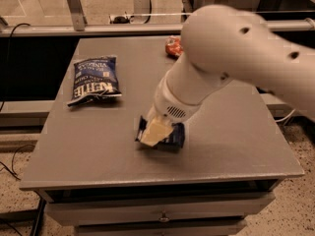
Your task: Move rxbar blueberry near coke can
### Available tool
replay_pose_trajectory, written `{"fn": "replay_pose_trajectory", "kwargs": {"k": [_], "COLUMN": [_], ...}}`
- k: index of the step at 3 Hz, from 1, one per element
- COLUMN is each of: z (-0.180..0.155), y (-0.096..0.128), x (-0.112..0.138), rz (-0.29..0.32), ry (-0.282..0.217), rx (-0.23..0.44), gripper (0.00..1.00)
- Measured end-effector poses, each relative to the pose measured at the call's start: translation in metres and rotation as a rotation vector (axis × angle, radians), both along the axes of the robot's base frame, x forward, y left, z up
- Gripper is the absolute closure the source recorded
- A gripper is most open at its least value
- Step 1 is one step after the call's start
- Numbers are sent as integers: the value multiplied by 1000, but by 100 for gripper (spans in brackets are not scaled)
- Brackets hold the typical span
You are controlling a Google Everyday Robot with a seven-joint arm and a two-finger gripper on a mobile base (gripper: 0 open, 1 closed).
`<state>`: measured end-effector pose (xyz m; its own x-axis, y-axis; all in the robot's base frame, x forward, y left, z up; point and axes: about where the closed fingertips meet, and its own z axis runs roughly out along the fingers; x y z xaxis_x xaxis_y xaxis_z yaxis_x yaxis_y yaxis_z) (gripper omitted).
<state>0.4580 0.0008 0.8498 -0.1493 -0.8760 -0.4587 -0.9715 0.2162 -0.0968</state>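
Observation:
The rxbar blueberry point(173, 135) is a small dark navy wrapper near the front middle of the grey table point(98, 146). My gripper point(153, 132) comes down on it from the large white arm, with a cream finger point(156, 131) lying across the bar. The gripper is shut on the bar, which sits just off the tabletop. The coke can point(172, 46) is red and lies at the back of the table, partly hidden behind my arm.
A blue chip bag point(93, 80) with white lettering lies at the left of the table. The white arm point(231, 48) covers the table's right back area. A metal rail point(98, 29) runs behind the table, and a drawer front sits below the front edge.

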Motion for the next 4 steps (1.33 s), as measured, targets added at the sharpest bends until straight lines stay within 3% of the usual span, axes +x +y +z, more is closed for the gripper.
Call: {"fn": "replay_pose_trajectory", "kwargs": {"k": [1, 2, 3, 4], "z": [67, 99, 97, 97], "y": [-58, -64, -63, -76], "x": [23, 31, 30, 48], "rz": [-22, -22, -21, -50], "ry": [-120, -179, -175, -220], "rx": [-37, -25, -26, -21], "gripper": [100, 100, 100, 100]}}
